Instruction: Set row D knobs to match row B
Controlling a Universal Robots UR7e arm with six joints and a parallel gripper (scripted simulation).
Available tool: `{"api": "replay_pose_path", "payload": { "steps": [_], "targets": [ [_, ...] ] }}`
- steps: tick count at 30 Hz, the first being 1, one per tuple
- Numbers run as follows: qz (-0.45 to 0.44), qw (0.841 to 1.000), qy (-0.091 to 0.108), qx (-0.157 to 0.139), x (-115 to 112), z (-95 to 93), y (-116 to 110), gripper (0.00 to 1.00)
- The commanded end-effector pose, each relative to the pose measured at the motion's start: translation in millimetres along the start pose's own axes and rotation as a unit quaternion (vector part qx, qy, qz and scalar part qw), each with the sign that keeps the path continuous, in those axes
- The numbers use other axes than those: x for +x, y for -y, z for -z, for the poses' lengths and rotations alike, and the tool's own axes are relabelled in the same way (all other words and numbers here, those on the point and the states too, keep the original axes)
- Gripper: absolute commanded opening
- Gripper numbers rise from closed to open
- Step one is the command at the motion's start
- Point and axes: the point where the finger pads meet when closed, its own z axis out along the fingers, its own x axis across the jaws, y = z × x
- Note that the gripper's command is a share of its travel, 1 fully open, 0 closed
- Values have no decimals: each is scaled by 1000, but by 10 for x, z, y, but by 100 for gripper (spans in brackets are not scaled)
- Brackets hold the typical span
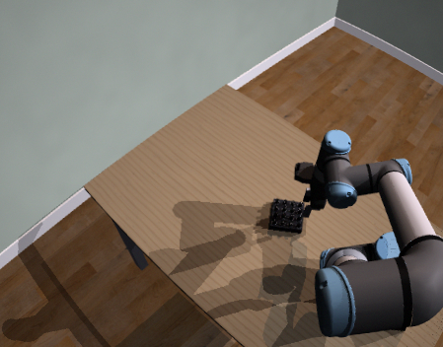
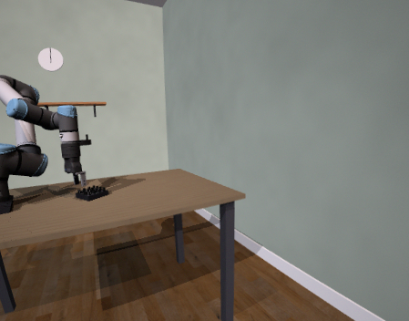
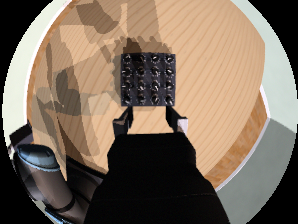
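The knob box [image 1: 286,216] [image 2: 92,193] [image 3: 149,79] is a small black square block with several rows of dark knobs, standing flat on the wooden table [image 1: 197,163] [image 2: 141,201]. My gripper [image 3: 149,112] [image 1: 307,206] [image 2: 81,179] is open and empty. It hangs a little above the box's edge nearest the arm, its two fingers pointing down. In the wrist view the fingertips frame the near edge of the box. The knobs' white lines and the printed names are too small to read.
The arm's base stands on the table beside the box. A wall [image 2: 287,114] runs along the table's far side. A wall shelf [image 2: 73,104] and a round clock [image 2: 50,59] hang behind the arm.
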Motion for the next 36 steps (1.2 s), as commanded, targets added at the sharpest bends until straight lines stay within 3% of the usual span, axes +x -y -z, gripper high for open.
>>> {"api": "replay_pose_path", "payload": {
  "steps": [1,16,36],
  "targets": [
    [0,1000,0,1,-1,6,-117,100],
    [0,1000,0,1,-6,4,-302,100],
    [0,1000,0,1,-6,4,-317,100]
  ]
}}
